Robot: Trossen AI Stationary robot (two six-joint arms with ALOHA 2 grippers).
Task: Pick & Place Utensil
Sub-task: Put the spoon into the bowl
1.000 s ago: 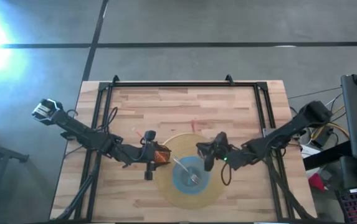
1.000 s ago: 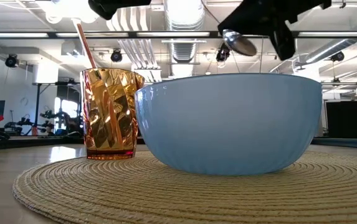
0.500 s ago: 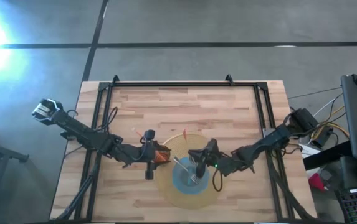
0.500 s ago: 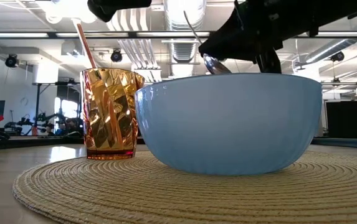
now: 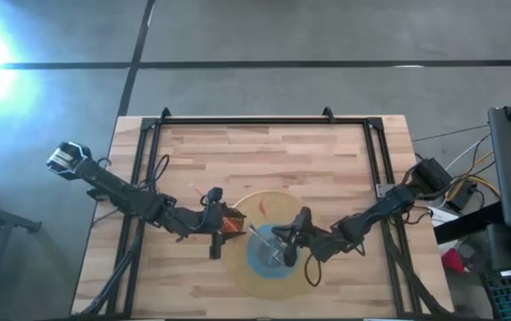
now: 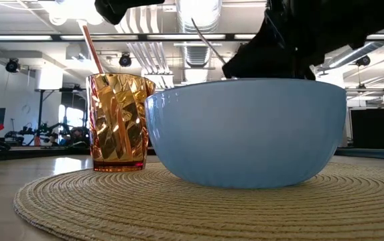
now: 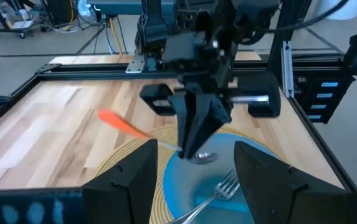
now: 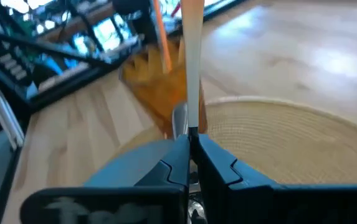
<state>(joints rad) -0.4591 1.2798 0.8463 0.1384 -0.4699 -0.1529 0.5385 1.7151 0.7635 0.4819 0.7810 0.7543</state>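
Placing step under way, by the look of it: right gripper (image 7: 198,149) clamped on the spoon (image 7: 204,157), spoon's bowl still up near the blue bowl's rim, not yet down beside the fork (image 7: 222,187) lying there. Next, probably: lower the spoon, loosen the fingers, then lift straight up clear of the rim. Beyond the right gripper, one amber cup (image 6: 117,122) with one orange straw (image 6: 92,48), on one woven mat (image 6: 78,204). Left gripper (image 5: 212,224) beside that cup; half open, holding nothing.
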